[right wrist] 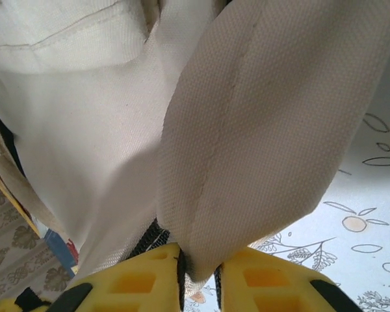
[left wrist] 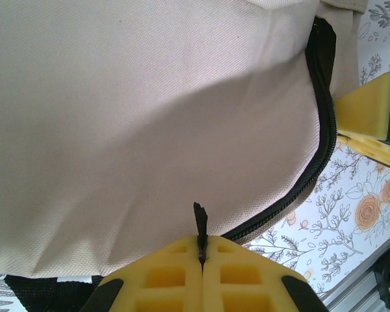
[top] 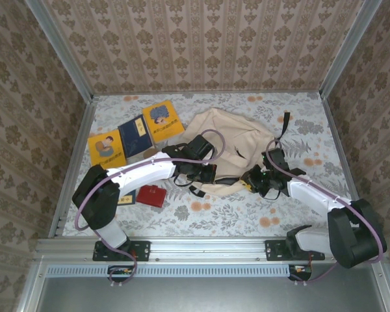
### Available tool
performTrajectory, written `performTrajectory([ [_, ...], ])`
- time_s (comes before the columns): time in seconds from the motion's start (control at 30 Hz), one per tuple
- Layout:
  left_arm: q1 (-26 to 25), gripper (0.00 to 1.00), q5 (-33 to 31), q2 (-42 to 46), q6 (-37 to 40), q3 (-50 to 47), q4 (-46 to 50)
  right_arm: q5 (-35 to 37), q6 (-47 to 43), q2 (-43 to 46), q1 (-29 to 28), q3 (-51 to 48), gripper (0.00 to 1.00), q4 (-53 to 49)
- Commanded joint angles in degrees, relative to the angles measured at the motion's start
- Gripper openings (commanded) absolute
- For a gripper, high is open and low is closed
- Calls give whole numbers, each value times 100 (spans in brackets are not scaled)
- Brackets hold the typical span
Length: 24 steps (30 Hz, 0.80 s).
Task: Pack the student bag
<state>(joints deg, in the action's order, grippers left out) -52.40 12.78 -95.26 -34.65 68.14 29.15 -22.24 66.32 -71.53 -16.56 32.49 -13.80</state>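
Left gripper [left wrist: 202, 250]: yellow pads pressed together, nipping a black zipper tab [left wrist: 199, 222] that stands up from between them. Just past the pads, the cream cloth of the bag [left wrist: 149, 117] hangs slack and partly in shadow. To this gripper's right the dark zipper [left wrist: 322, 130] curves along the bag's edge and away from the camera. Further right, beyond the zipper, is a yellow pad [left wrist: 367, 107], which looks to be the other arm's. Flowered table [left wrist: 325, 214] lies under the edge. Right gripper [right wrist: 198, 258]: pads drawn nearly together on a folded flap of the bag's cream weave. The fold rises from between them and widens away from the fingers. A bit of black webbing sits just at the left pad. More loose bag cloth lies beyond and to this gripper's left, printed table to its right. From above, both grippers meet the bag's near edge, left one on its left part, right one on its right. The bag lies crumpled past them in mid table, a black strap [top: 285, 123] trailing off its far right. A red case [top: 151, 195] lies to the left of the left gripper, by its forearm. Well off to that gripper's left and beyond are three books in a row, yellow [top: 106, 148], dark blue [top: 135, 135] and yellow [top: 163, 121].
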Motion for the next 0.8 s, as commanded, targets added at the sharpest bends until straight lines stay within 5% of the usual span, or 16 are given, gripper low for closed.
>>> performTrajectory([
  [0.0, 32, 0, -104, 6, 117, 70, 91, 526, -47, -80, 2, 236, 19, -125],
  [0.2, 193, 0, -249, 150, 141, -130, 162, 1249, -520, -2, 174, 498, 8, -549],
  [0.77, 1579, 0, -270, 162, 814, -780, -519, 1609, -1776, -669, 884, 1229, 10, -933],
])
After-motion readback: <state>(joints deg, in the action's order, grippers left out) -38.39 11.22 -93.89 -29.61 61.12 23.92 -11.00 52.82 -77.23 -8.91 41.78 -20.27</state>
